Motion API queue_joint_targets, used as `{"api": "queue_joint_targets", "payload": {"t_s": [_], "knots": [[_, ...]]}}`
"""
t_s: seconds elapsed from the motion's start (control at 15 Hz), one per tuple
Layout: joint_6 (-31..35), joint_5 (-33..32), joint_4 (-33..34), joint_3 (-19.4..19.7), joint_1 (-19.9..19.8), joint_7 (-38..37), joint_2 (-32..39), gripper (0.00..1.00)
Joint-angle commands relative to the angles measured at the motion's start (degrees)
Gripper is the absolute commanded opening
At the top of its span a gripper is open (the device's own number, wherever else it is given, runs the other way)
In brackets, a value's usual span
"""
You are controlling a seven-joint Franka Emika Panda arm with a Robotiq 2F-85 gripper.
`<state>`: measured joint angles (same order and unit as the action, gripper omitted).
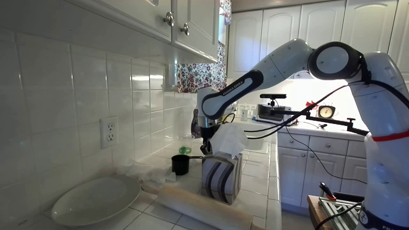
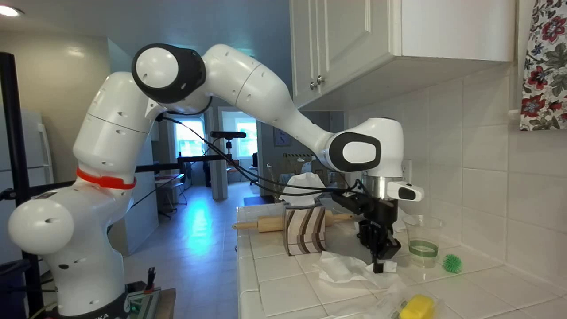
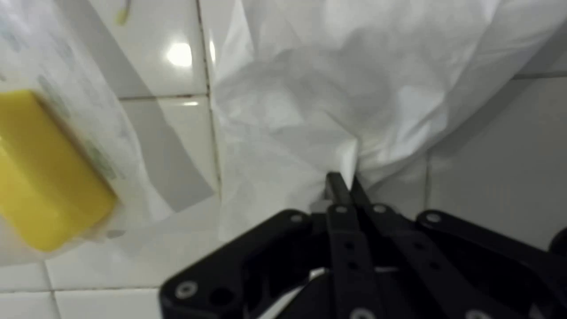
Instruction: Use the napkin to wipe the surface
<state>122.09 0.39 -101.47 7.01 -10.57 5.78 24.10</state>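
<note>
We see the napkin (image 2: 339,268) clamped in the pincer (image 3: 348,182) on a white tiled counter (image 1: 255,184)

Nearest us in an exterior view, ahead of the striped tissue box (image 1: 219,179) and toward the tiled wall (image 1: 48,105), a large white oval dish (image 1: 96,199) sits on the glossy squares. A wooden rolling pin (image 1: 204,207) lies slantwise just in front of the box. Between the box and the wall we find crumpled white material (image 1: 145,172), paper or plastic we cannot tell, and a black cup (image 1: 180,165) with a handle.

On the side of the box away from the rolling pin, the pincer points straight down. In the wrist view we see its two black fingers (image 3: 338,188) drawn together, a fold of the napkin pinched upright between their tips; the rest of the napkin spreads wrinkled over the counter, near the box. Whether the tips touch the tiles we cannot tell. Closer to the wall than the box are a clear tumbler (image 2: 423,248) with a green band and, just beside it, a spiky green ball (image 2: 452,263). A yellow block (image 2: 417,307) in see-through wrapping lies past the napkin, farther from the box.

Well beyond the box we make out a floral curtain (image 1: 201,76), a white sink (image 1: 258,145), a small white oven (image 1: 271,112) with a dark door, a black-framed dial (image 1: 326,111) and, farthest, white cabinets (image 1: 246,44).
</note>
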Motion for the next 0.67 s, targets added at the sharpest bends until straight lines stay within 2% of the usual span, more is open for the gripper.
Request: {"api": "queue_joint_targets", "payload": {"t_s": [0.0,0.27,0.6], "knots": [[2.24,-0.91,-1.35,1.14,-0.25,-1.56,-0.88,0.0],[4.83,-0.84,0.4,1.32,-0.33,-0.82,0.82,0.0],[3.82,-0.7,2.3,0.54,0.19,-0.44,2.33,0.0]]}}
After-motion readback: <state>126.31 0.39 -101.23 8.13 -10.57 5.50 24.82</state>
